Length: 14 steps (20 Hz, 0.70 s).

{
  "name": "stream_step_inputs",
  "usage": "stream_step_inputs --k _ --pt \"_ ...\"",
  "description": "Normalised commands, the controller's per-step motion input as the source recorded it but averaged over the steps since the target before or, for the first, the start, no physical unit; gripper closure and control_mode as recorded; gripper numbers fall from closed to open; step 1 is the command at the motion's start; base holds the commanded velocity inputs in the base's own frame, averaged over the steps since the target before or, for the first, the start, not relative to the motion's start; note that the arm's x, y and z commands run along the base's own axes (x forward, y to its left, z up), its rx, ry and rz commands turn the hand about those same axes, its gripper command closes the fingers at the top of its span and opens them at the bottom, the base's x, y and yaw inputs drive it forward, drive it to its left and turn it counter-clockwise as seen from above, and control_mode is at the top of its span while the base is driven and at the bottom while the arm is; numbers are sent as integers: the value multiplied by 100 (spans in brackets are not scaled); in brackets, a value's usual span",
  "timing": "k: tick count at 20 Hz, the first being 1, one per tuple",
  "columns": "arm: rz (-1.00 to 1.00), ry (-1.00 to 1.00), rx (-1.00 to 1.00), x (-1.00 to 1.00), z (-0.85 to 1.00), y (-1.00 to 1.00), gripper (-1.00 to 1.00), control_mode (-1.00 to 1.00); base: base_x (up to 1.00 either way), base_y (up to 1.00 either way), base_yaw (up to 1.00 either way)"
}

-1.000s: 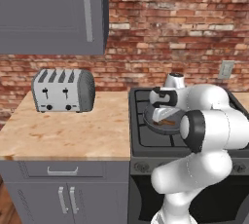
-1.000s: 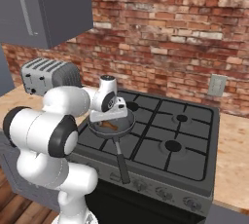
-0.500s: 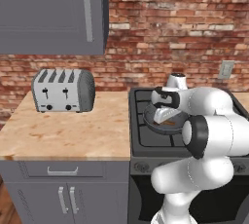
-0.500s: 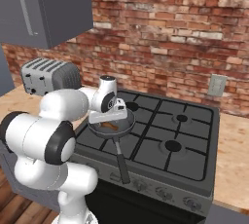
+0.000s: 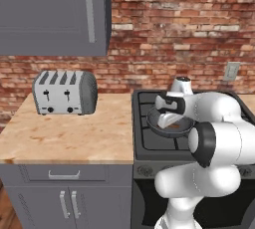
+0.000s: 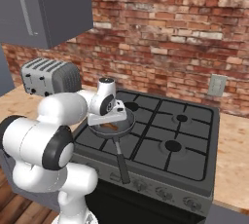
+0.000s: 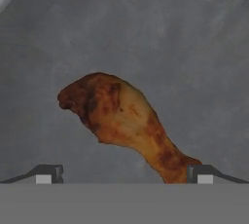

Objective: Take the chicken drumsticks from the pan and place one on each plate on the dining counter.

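The round dark grey pan (image 6: 125,125) sits on the stove's front left burner, its long handle (image 6: 121,162) pointing toward the front edge. One reddish-brown drumstick (image 7: 121,121) lies on the pan's floor (image 7: 185,47), its bone end toward the right fingertip (image 7: 202,173). My gripper (image 7: 125,173) hangs open just above it, pointing down, with the fingers spread wide on either side. The hand (image 5: 169,106) hovers over the pan (image 5: 167,129); the drumstick (image 6: 111,127) peeks out beneath it. I see no second drumstick. The plates and dining counter are out of view.
The black stove (image 6: 170,135) has raised grates around the pan. A silver toaster (image 5: 63,92) stands on the wooden worktop (image 5: 69,133) to the left. A grey cabinet (image 5: 55,14) hangs above, and a brick wall with an outlet (image 6: 216,85) runs behind.
The hand has sunk a little lower toward the pan. Pan and drumstick have stayed put.
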Motion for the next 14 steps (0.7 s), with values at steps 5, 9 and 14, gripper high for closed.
stream_step_inputs --k 5,9,14 --pt "3 1 0 15 -1 0 -100 -100 0 0 0" --pt "4 6 0 0 -16 0 -100 -100 0 0 0" --pt "4 6 0 3 -20 0 -100 -100 0 0 0"
